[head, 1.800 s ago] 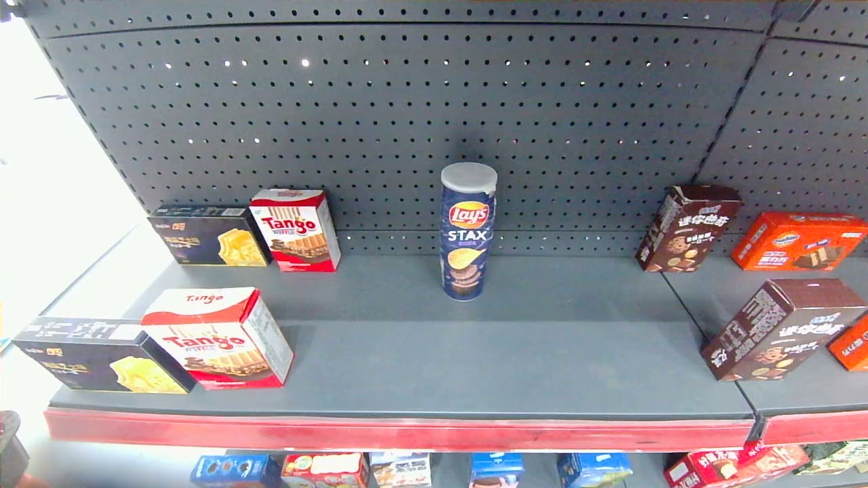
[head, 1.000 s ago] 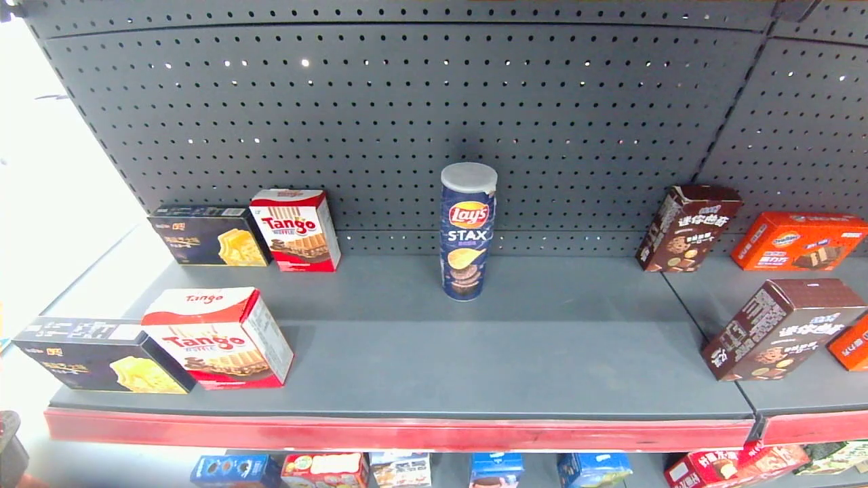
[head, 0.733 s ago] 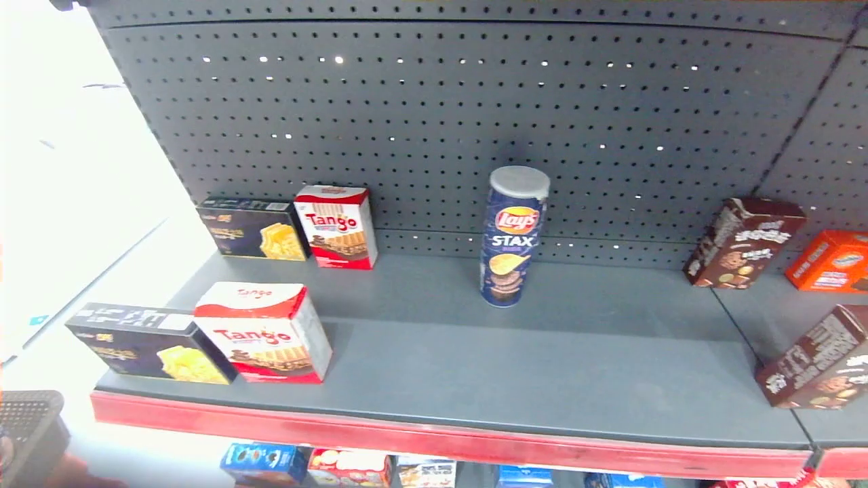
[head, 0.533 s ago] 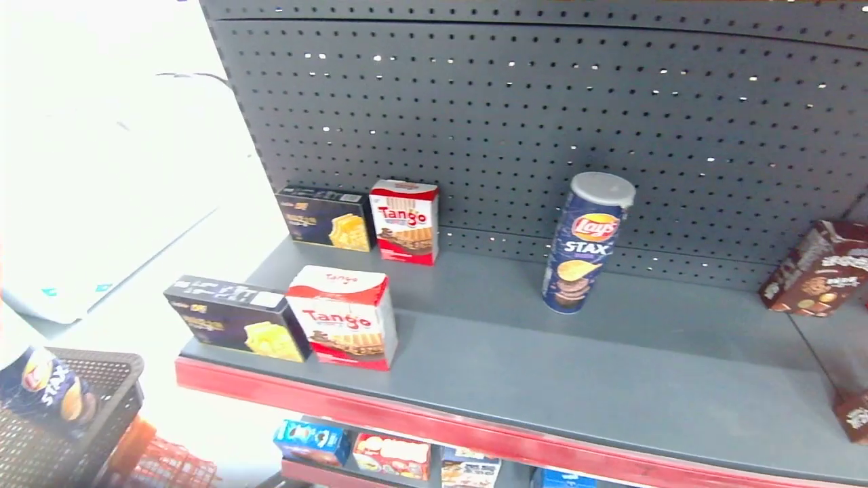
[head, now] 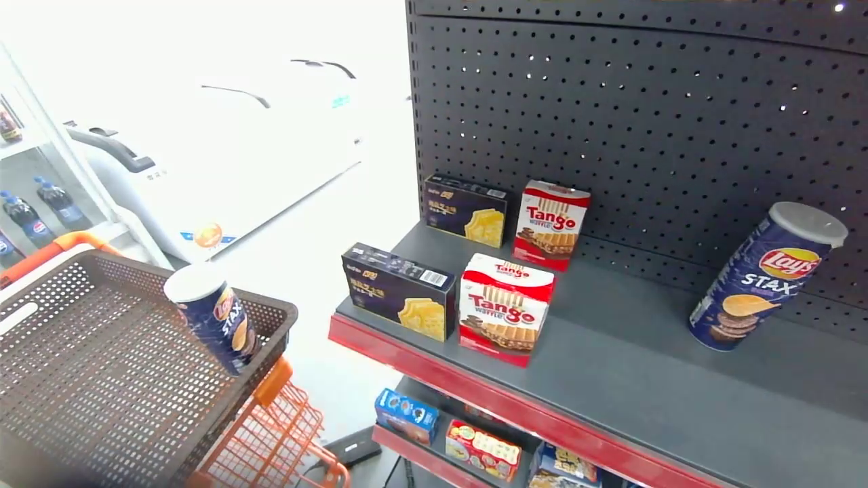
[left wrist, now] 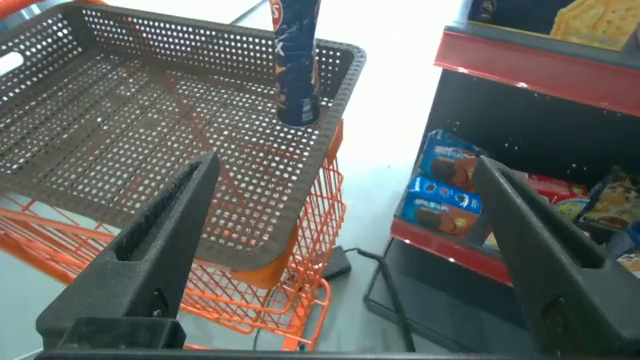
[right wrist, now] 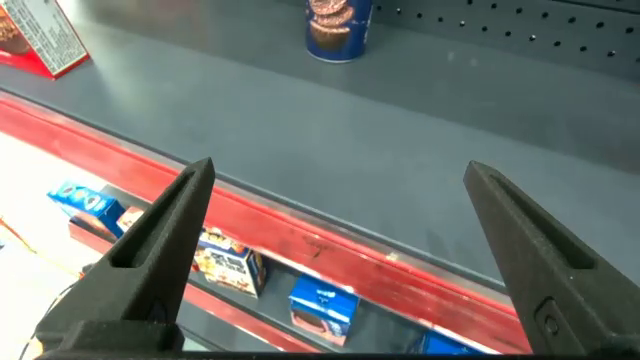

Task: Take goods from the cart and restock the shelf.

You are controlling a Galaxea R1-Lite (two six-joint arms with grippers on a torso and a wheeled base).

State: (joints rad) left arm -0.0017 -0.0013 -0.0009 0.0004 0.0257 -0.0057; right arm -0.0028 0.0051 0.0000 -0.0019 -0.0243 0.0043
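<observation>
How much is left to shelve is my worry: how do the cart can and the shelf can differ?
The cart can stands in a corner of the basket; the shelf can stands on the shelf, near the pegboard. The shelf can's logo faces the head camera; the cart can's is turned partly aside. Both are dark blue tubes with pale lids, upright and unheld.
</observation>
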